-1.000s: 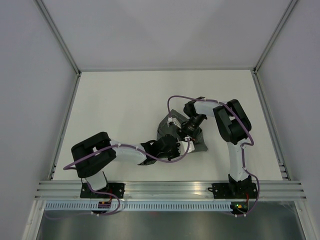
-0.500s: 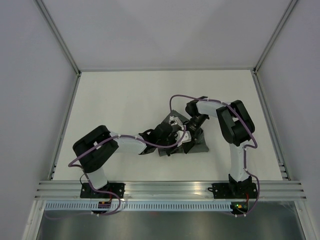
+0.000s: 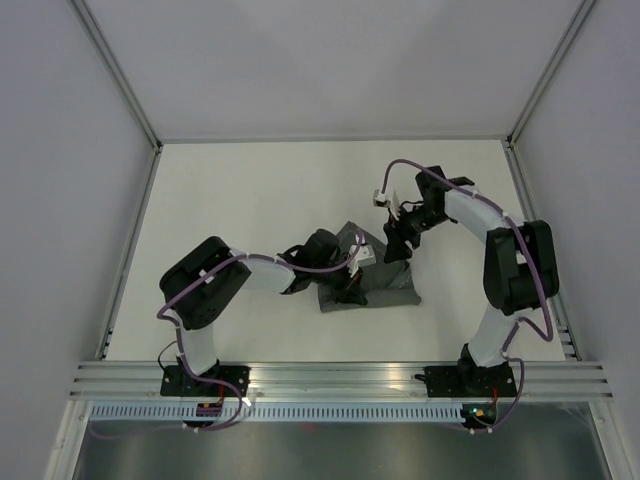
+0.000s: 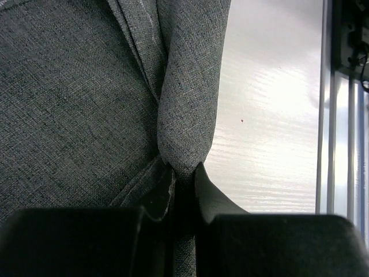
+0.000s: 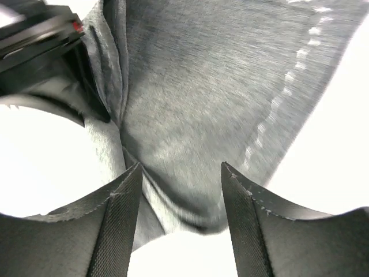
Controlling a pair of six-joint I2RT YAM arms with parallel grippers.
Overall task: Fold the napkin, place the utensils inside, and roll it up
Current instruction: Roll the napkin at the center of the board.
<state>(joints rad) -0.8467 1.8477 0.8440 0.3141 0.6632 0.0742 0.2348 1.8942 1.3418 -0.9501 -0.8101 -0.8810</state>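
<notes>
The left jaws were pinched shut on a raised fold of the napkin (image 4: 86, 115), the rest bunched on the worktop (image 3: 250, 200) ahead of them; the right jaws stood wide apart, gripping nothing, the cloth just beyond their tips

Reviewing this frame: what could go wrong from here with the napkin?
1. The left gripper pinches only a narrow ridge of the napkin; a pull might slip it free.
2. The right gripper is open, holding nothing, so the layers may slide or unfold when pulled.
3. Both grippers work close together and might bump.
</notes>
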